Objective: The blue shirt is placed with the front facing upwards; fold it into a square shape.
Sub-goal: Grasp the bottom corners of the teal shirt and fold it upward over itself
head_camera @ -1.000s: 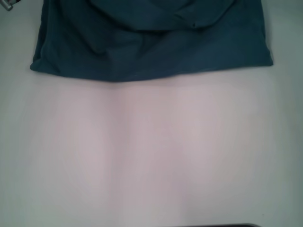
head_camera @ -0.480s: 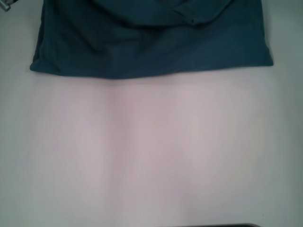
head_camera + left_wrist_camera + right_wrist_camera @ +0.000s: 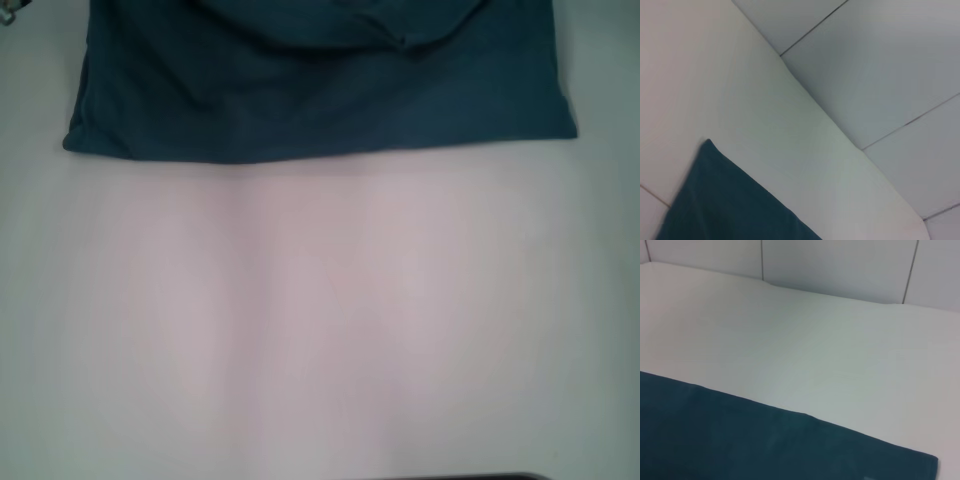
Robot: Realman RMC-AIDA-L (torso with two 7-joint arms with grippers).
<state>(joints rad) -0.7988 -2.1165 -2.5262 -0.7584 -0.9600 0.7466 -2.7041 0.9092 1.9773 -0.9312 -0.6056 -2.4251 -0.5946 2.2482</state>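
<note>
You've got the blue shirt (image 3: pixel 320 90) folded at the table's (image 3: pixel 320 320) far edge; I can't see either claw.

White table (image 3: pixel 320 320) fills head view, bare surface. Beyond table's far edge, pale tiled wall (image 3: pixel 880 65) with thin dark grout lines. Dark strip (image 3: pixel 470 477) at table's near edge, unidentifiable.

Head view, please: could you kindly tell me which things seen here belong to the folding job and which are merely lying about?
Belongs to the job:
- the blue shirt, lying at the far side of the table with plain fabric up and a fold draped across it

Just there:
- the white table
- a small metal object at the far left corner, unidentifiable
</note>
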